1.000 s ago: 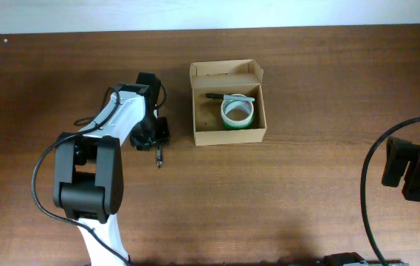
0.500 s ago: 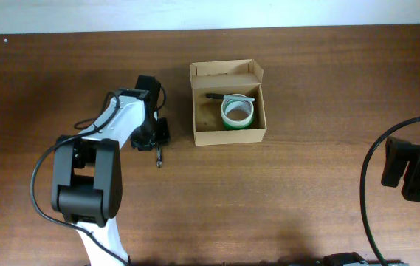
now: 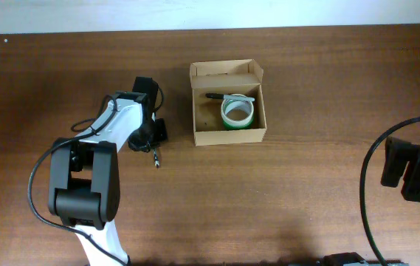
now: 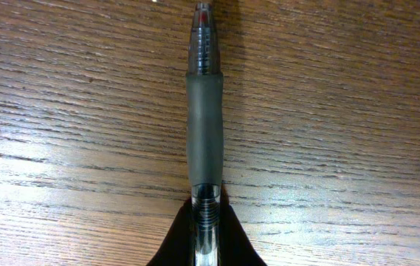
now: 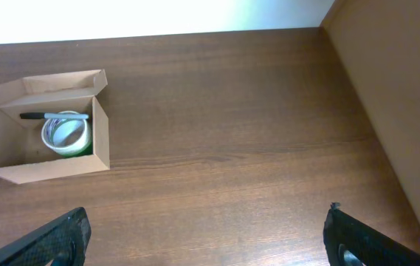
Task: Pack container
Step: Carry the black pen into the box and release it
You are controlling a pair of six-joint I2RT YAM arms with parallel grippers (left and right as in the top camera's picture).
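Note:
The container is a tan cardboard box with its flap lid open, at the table's middle back; it also shows in the right wrist view. Inside lie a green tape roll and a black marker. Left of the box, my left gripper points down at the table. Its jaws are shut on the clear barrel of a pen with a grey rubber grip, my left gripper pinching just behind that grip. The pen's tip sticks out toward the back. My right gripper stands wide open, holding nothing.
The right arm sits at the table's right edge, far from the box. A brown wall or panel rises at the right in the right wrist view. Bare wood surrounds the box.
My left gripper has shut on the pen and shifted slightly left. The right arm and the box have not moved.

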